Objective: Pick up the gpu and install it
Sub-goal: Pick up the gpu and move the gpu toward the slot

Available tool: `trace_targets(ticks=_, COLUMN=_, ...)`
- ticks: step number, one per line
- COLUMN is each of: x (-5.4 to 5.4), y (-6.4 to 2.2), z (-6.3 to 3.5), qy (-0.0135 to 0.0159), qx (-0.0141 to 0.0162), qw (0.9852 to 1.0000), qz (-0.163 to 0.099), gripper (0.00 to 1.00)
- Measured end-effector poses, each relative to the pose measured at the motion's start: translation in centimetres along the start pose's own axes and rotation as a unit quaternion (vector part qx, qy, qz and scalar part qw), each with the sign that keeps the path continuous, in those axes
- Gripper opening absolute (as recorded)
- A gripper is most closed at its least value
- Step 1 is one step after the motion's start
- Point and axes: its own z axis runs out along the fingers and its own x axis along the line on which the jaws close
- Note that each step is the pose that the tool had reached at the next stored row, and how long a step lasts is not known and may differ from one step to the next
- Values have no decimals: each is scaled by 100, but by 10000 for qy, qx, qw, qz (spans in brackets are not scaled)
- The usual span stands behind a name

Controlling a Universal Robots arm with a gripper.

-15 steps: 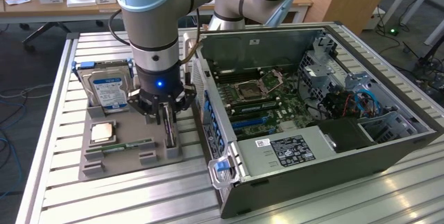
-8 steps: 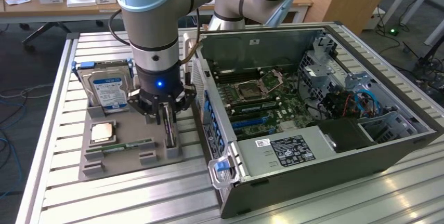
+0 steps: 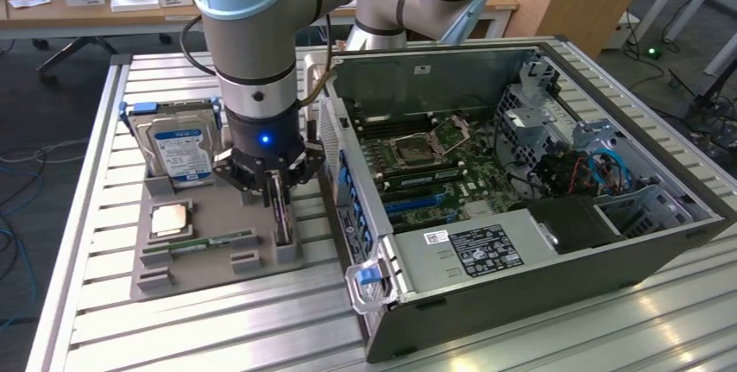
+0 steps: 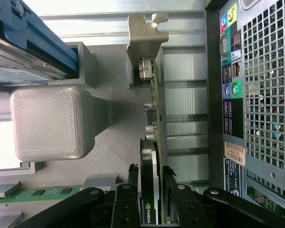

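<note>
The gpu point(image 3: 281, 221) stands on edge in a slot of the grey holder tray point(image 3: 207, 273), next to the open computer case point(image 3: 519, 242). In the wrist view the gpu point(image 4: 155, 99) is a thin card seen edge-on, with its silver end bracket point(image 4: 145, 33) at the far end. My gripper point(image 3: 274, 192) has come straight down over the card. In the wrist view the gripper point(image 4: 150, 170) straddles the card's near end, one black finger point(image 4: 132, 176) on each side. The pads press on the card, so it is holding the card.
The tray also holds a silver hard drive point(image 3: 182, 143), a CPU point(image 3: 171, 217) and a green memory stick point(image 3: 213, 242). The case lies open-side up with the motherboard point(image 3: 426, 156) exposed. Its rear panel point(image 4: 266, 95) runs close beside the card. A slatted aluminium table point(image 3: 230, 329) carries everything.
</note>
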Motion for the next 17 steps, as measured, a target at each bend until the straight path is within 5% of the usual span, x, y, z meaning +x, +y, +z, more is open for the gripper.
trace_targets(ticks=17, x=0, y=0, z=6, qy=0, qx=0, qw=10000, qz=0, gripper=33)
